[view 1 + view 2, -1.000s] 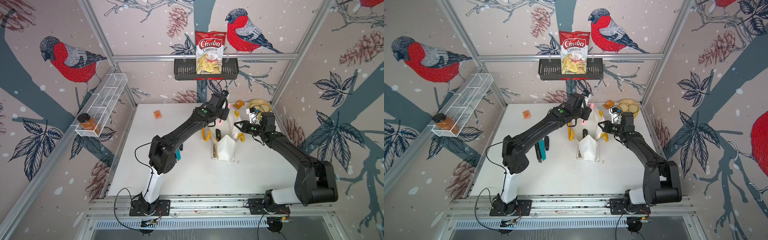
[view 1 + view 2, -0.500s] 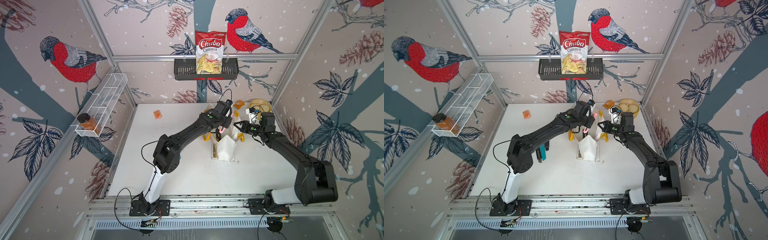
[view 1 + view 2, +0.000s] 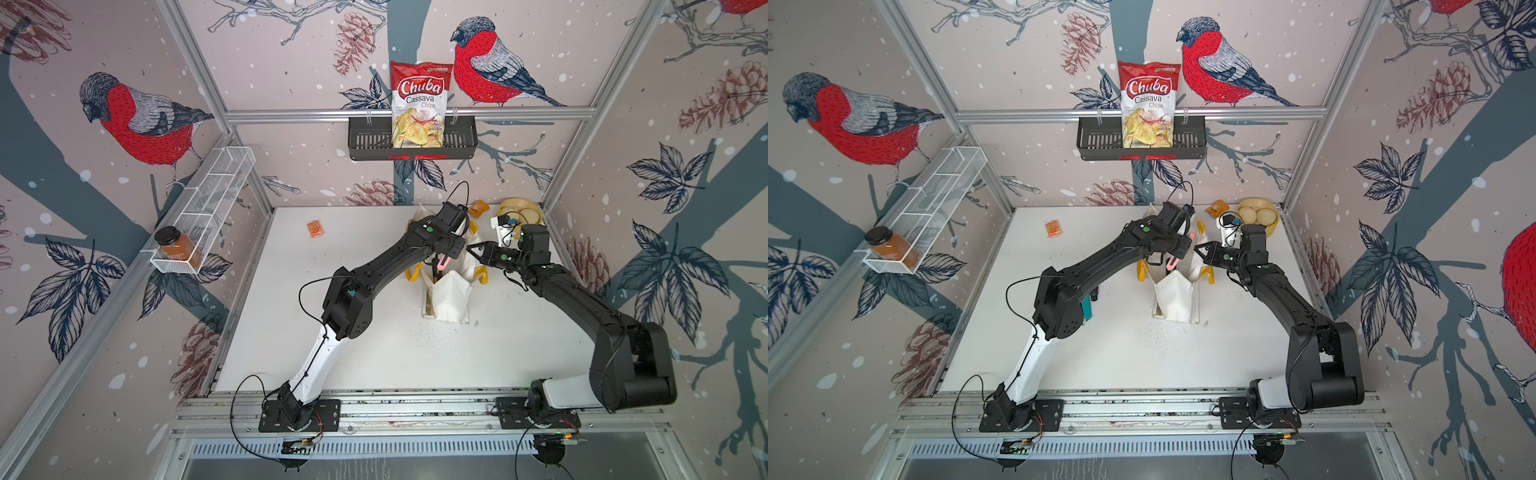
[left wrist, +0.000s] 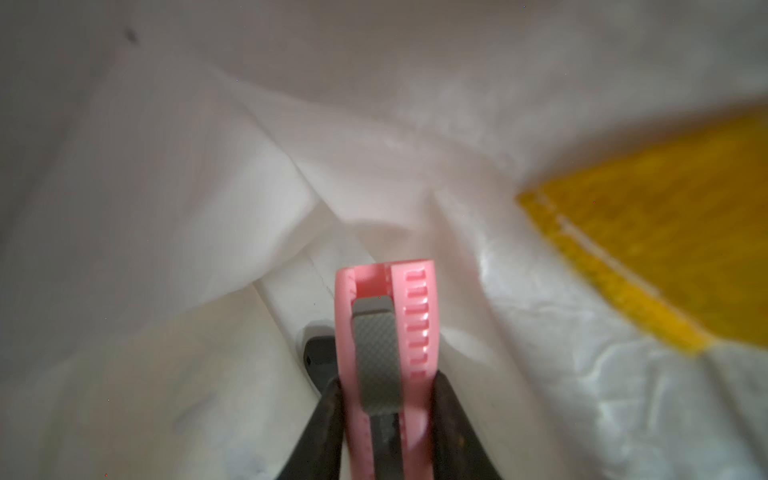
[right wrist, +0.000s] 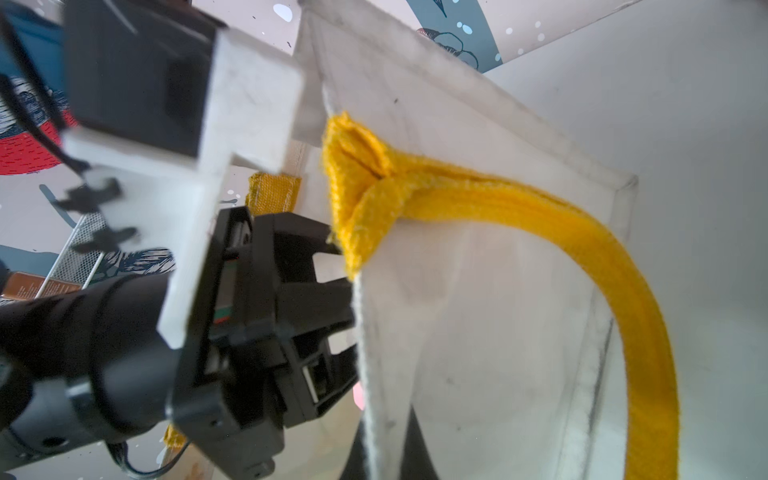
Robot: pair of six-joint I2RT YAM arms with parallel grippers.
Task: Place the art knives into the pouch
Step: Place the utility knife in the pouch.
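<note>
We held the pink plastic art knife [image 4: 384, 332] clamped in the left jaws, its end inside the mouth of the white fabric pouch with yellow loop handles [image 3: 451, 291], whose rim the right jaws pinched; with insertion in hand, lowering and release seemed next.

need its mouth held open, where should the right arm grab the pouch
On the pouch, the top rim of its right wall beside the yellow handle, from the right. That edge stands upright, thin and free; the right gripper pinches it.
</note>
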